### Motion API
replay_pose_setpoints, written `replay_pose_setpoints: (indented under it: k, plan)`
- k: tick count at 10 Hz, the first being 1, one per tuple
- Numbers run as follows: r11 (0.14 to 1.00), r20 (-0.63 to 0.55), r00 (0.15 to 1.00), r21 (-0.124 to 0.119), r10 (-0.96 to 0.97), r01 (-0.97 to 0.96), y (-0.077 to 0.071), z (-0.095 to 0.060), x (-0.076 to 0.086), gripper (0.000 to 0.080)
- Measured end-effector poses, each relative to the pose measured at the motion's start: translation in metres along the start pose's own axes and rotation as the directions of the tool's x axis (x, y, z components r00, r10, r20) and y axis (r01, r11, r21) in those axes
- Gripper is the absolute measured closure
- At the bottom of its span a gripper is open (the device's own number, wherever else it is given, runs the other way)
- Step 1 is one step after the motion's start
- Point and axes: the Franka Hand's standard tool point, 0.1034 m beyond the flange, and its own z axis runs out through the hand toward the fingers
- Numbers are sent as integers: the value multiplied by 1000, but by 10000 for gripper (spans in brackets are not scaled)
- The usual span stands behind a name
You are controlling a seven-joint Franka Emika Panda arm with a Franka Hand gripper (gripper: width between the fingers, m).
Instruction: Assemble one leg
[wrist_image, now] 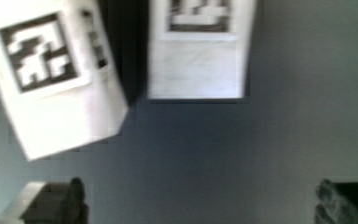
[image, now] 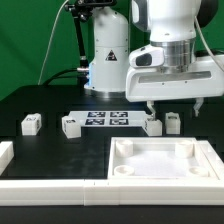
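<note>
Exterior view: the big white tabletop (image: 160, 165) lies on the dark surface (image: 40, 95), with no leg in it. Near it, the jaws hang wide open and hold nothing. Just below them stand the leg (image: 152, 125) and a second leg (image: 173, 122). So nothing is joined yet.

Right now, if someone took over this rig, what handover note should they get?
End effector: open and empty, hovering over two legs; in the wrist view its fingertips stand wide apart with nothing between them.
Legs: first leg and second leg sit on the table below it, to the exterior view's right of the marker board. Third leg and fourth leg sit toward the exterior view's left.
Tabletop: nearer the camera, no leg fitted.
Done: nothing grasped or attached.
Left: grasp one leg, carry it to a corner socket, fix it.
</note>
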Motion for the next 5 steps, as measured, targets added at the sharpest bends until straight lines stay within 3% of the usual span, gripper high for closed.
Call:
replay_pose_setpoints:
  k: [2, 5]
  plan:
    - [1000, 4, 1000, 0, -9, 9, 0, 0, 0, 150]
    - [999, 88, 996, -20, -23, 25, 1, 1, -7, 150]
